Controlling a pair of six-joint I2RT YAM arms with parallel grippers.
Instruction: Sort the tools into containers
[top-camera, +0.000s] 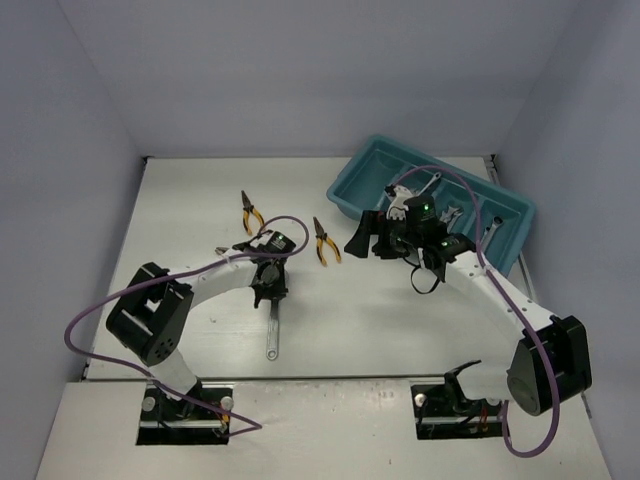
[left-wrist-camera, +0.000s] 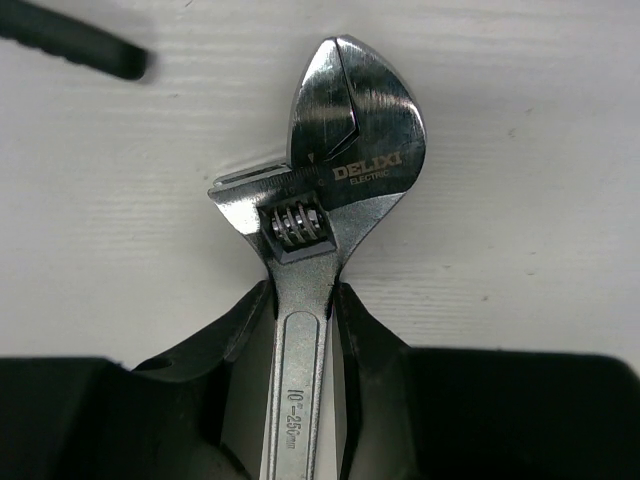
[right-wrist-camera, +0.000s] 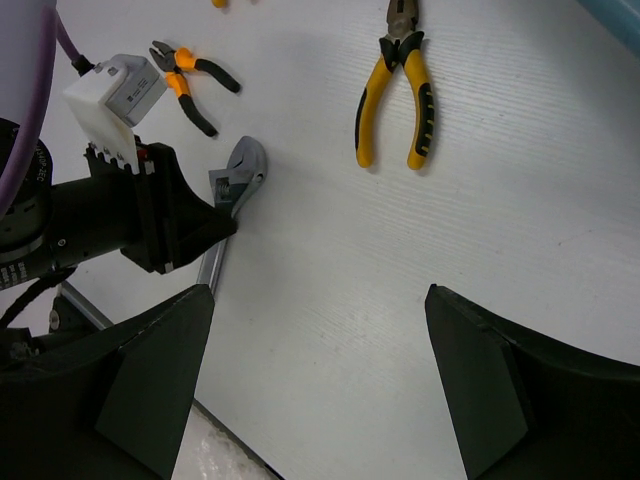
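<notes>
Glossy chrome adjustable wrench (left-wrist-camera: 340, 190), apparently snug in left gripper (left-wrist-camera: 302, 296).

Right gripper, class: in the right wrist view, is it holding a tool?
No: the right gripper is open, its fingers wide apart over bare table.

Wrenches (top-camera: 428, 184) seemingly in tray (top-camera: 372, 165), pliers (top-camera: 322, 240) left.

White table (top-camera: 400, 330). Teal compartment tray (top-camera: 365, 160) at the far right corner. Left of it lie one pair of yellow-handled pliers (top-camera: 322, 242), a second pair of pliers (top-camera: 251, 214) farther left, and small orange-handled cutters (right-wrist-camera: 185, 75). A silver adjustable wrench (left-wrist-camera: 340, 170) is held in the left gripper.
</notes>
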